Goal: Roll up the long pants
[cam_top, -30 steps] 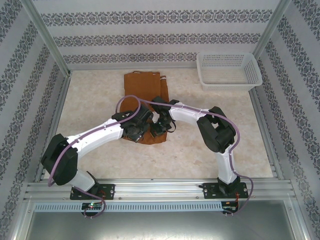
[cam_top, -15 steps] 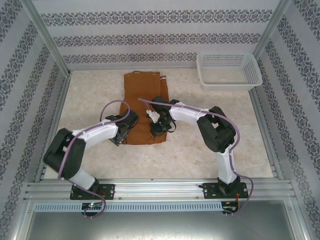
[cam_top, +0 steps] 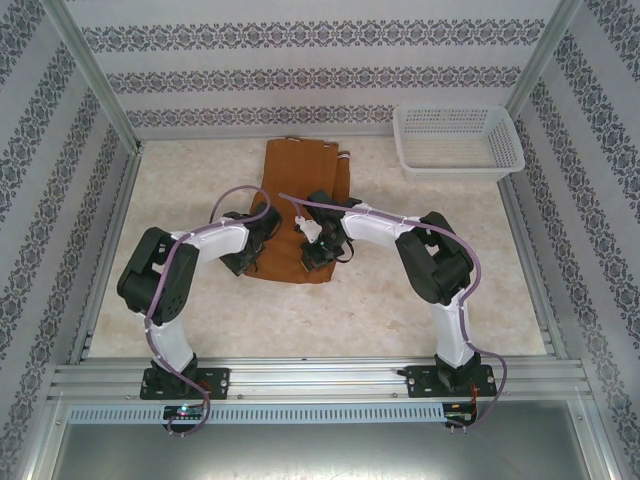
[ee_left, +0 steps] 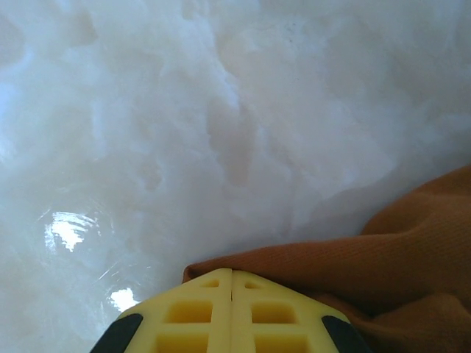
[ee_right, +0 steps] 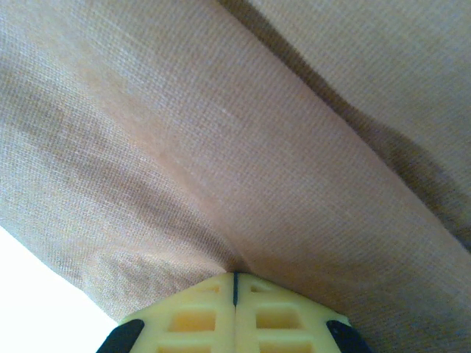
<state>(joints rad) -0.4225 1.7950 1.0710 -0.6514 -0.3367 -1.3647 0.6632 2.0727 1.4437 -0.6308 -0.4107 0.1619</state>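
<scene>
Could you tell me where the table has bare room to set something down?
Free: left of the pants toward the wall; the near strip in front of the pants; right of the right arm, below the basket. Crowded: mid-table, where the left pincer and right pincer grip the pants.

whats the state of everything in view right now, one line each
long pants: lying flat, not rolled yet, near end pinched by both tools
left tool: shut on the near edge of the long pants
right tool: shut on the long pants, fabric creasing at its tip
basket: upright, empty
</scene>
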